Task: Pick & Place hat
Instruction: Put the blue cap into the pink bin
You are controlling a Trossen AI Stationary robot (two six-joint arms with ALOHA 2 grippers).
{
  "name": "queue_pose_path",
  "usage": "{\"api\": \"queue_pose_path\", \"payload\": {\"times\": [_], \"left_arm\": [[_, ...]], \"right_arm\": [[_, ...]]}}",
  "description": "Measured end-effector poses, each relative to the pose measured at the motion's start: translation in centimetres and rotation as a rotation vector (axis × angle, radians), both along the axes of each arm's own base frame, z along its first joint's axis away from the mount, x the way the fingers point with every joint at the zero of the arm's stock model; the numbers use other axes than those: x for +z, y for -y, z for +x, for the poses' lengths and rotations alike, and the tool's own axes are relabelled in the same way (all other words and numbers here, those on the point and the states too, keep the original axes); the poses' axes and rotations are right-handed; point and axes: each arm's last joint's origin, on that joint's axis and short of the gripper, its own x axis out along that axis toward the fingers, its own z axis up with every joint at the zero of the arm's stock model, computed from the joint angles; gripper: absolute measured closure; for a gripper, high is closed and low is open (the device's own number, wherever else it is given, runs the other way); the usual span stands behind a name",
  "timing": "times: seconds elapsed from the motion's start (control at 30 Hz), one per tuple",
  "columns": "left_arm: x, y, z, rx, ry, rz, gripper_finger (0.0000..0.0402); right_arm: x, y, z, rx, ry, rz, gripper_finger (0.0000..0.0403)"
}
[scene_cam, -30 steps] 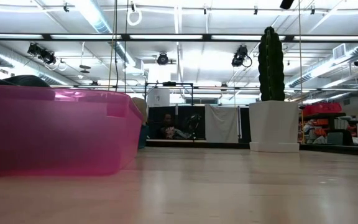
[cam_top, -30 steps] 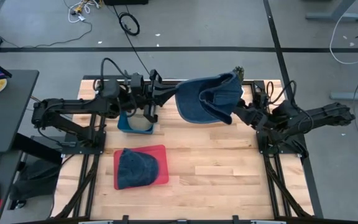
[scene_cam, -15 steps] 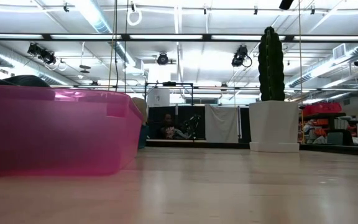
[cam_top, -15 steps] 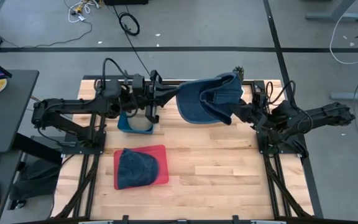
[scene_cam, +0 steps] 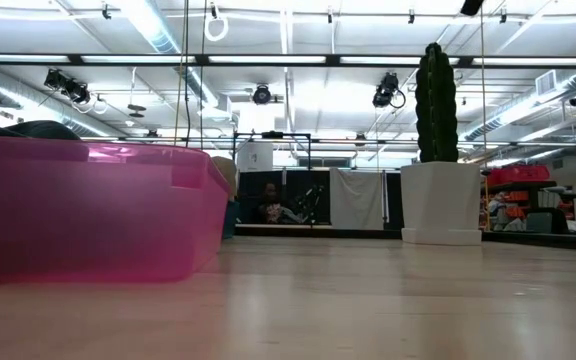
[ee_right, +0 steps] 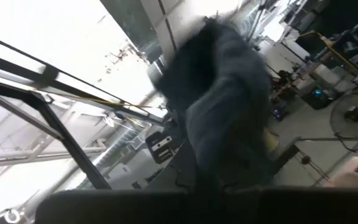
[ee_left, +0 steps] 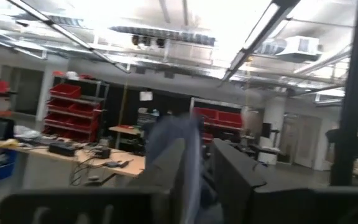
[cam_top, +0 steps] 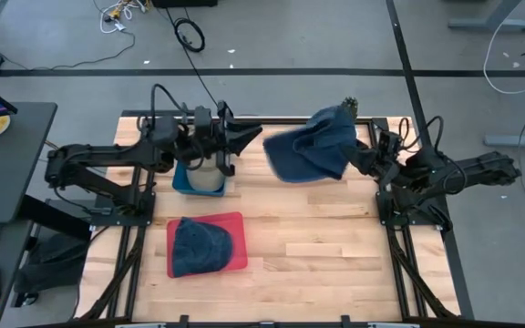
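Right gripper (cam_top: 352, 160) pinches the hat (cam_top: 310, 150) aloft; left gripper (cam_top: 249, 137) spread, apart from it. Recommend lowering steadily over the red tray (cam_top: 237, 221), releasing low

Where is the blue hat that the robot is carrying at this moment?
In the high view, the blue hat hangs from the right gripper, above the table's far right part.

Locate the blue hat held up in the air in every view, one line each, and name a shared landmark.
High view: the airborne hat hangs at the right gripper, above the table's far edge.
Low view: not in it.
Left wrist view: a blurred blue strip between the dark fingers.
Right wrist view: a dark blurred mass filling the centre.
Shared landmark: the cactus, whose tip shows behind the hat in the high view.
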Motion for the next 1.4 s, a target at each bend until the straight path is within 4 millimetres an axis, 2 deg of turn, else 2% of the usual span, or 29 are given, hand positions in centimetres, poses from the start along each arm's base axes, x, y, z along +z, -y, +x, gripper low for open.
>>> {"api": "queue_pose_path", "payload": {"times": [0.17, 0.27, 0.4, 0.53, 0.67, 0.97, 1.17, 1.27, 1.4], "left_arm": [[-0.5, -0.1, 0.0, 0.030, -0.064, -0.032, 0.0263], [-0.7, -0.3, 0.0, 0.049, -0.078, -0.125, 0.0233], [-1.1, -0.5, 0.1, 0.014, -0.044, -0.385, 0.0210], [-1.5, -1.1, 0.2, -0.092, 0.018, -0.738, 0.0205], [-2.1, -1.4, 0.3, -0.160, 0.029, -1.019, 0.0204], [-3.1, -1.3, 0.5, -0.215, -0.042, -1.216, 0.0204], [-5.1, -1.2, 0.5, -0.151, -0.183, -1.434, 0.0204], [-5.5, -1.2, 0.7, -0.144, -0.171, -1.530, 0.0204], [-5.8, -1.3, 1.3, -0.156, -0.147, -1.563, 0.0204]], "right_arm": [[0.1, 0.2, -1.0, -0.025, -0.014, 0.005, 0.0401], [0.2, 0.3, -1.5, -0.039, -0.009, 0.013, 0.0402], [0.1, 0.4, -1.6, -0.065, -0.028, 0.023, 0.0402], [-0.5, 0.4, -1.1, -0.088, -0.091, 0.033, 0.0402], [-1.2, 0.2, 0.1, -0.084, -0.146, 0.034, 0.0403], [-3.4, -0.2, 3.5, -0.086, -0.303, 0.011, 0.0403], [-2.8, -0.5, 5.6, -0.102, -0.458, -0.090, 0.0403], [-2.3, -0.7, 6.6, -0.110, -0.568, -0.153, 0.0403], [-2.1, -0.9, 7.9, -0.113, -0.672, -0.221, 0.0403]]}}
